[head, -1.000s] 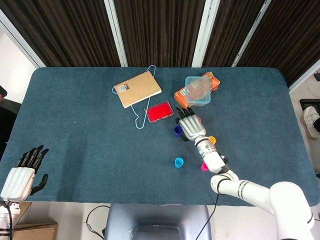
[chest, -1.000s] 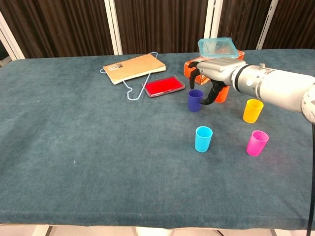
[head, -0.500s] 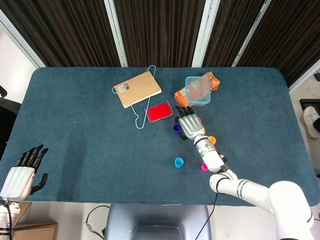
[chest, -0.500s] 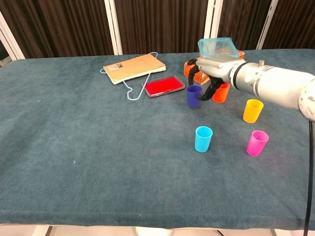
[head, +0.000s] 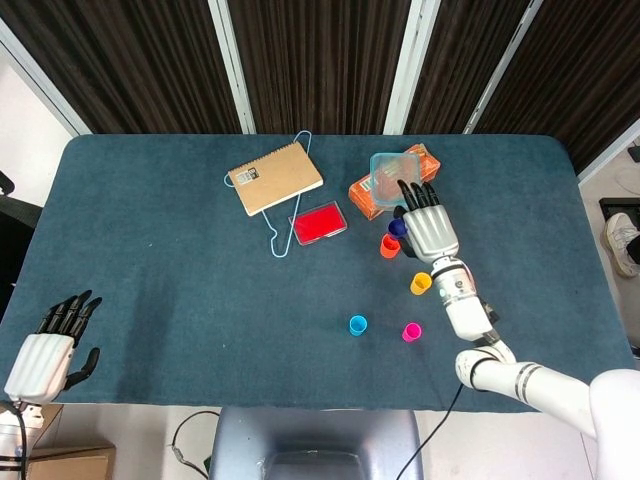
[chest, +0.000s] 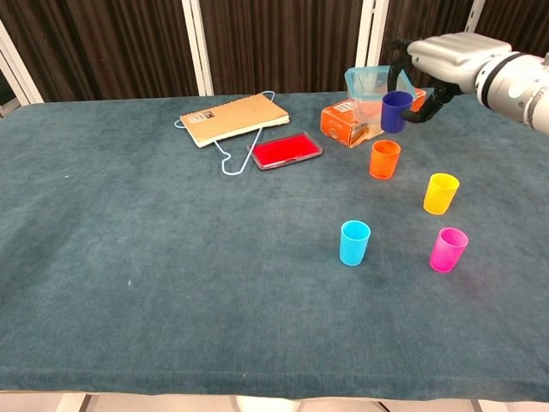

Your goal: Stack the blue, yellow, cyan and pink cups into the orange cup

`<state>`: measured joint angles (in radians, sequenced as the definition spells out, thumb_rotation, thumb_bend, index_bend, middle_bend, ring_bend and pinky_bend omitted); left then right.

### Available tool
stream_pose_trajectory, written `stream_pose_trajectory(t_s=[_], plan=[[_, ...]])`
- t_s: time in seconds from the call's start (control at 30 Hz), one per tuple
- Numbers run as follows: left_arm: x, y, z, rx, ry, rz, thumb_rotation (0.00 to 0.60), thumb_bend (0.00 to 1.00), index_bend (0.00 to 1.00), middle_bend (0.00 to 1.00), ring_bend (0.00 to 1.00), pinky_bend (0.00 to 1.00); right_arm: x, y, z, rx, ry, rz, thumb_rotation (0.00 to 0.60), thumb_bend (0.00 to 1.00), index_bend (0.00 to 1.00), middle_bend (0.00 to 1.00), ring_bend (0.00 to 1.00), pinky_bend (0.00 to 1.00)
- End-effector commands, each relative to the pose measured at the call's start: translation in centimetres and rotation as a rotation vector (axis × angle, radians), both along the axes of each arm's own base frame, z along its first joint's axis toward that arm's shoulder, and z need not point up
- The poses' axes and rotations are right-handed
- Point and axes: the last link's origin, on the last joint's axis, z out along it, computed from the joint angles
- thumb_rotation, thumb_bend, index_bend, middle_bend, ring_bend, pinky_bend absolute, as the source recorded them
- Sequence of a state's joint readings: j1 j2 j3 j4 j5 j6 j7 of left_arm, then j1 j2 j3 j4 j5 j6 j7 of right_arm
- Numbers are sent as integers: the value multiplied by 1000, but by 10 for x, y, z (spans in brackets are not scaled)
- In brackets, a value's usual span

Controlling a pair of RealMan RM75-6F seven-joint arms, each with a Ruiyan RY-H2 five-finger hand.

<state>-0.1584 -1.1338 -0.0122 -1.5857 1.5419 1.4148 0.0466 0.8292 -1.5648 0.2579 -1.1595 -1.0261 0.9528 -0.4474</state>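
Right hand [chest: 446, 58]: fingers curled round the blue cup [chest: 396, 112], holding it in the air above and behind the orange cup [chest: 384, 160].
Left hand [head: 45, 353]: holds nothing, fingers apart, far left of the orange cup.
Yellow cup [chest: 441, 193], pink cup [chest: 449, 249], cyan cup [chest: 353, 243]: upright on the counter [chest: 154, 257], nearer than the orange cup.
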Motion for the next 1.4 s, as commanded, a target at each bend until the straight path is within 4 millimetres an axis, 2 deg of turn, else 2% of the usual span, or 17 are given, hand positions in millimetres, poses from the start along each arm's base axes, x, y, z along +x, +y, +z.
stream_pose_trajectory(t_s=[0.03,0.27,0.43,0.47,0.6,0.77,0.83,0.93,1.07,1.2,1.4], plan=[[0,0,-1,-3,2,1,600,460,0,0,0,114,-6,-1,-7,13,19,-15,600,537,613,3,0,0],[-1,-1,-3,-9,5,5,600,459,0,0,0,114,-8,-4,-21,27,37,-12,600,537,593,2,0,0],[-1,-3,-3,-8,3,3,600,459,0,0,0,114,-8,-6,-27,34,29,-19,600,537,535,3,0,0],[-1,-4,-3,-9,2,3,600,459,0,0,0,114,-8,-5,-28,40,31,-24,600,537,507,5,0,0],[-1,-3,-3,-9,2,1,600,460,0,0,0,114,-10,-3,-29,59,45,-31,600,537,275,0,0,0],[-1,-2,-3,-9,0,-1,600,460,0,0,0,114,-11,15,-19,86,-9,-4,600,461,115,0,0,0],[0,-2,-1,-3,-1,-4,600,459,0,0,0,114,-13,31,-11,107,-42,19,600,441,118,0,0,0],[0,-2,0,0,-3,-3,600,460,0,0,0,114,-23,68,5,174,-92,47,600,435,150,0,0,0],[0,-1,-1,-3,-5,-5,600,459,0,0,0,115,-42,103,18,267,-74,39,600,434,197,0,0,0],[2,-1,-2,-8,-4,-12,600,460,0,0,0,115,-58,116,21,285,-10,28,600,434,251,0,0,0],[2,-3,-6,-21,5,-14,600,460,0,0,0,114,-74,110,16,266,37,-3,600,434,317,0,0,0]])
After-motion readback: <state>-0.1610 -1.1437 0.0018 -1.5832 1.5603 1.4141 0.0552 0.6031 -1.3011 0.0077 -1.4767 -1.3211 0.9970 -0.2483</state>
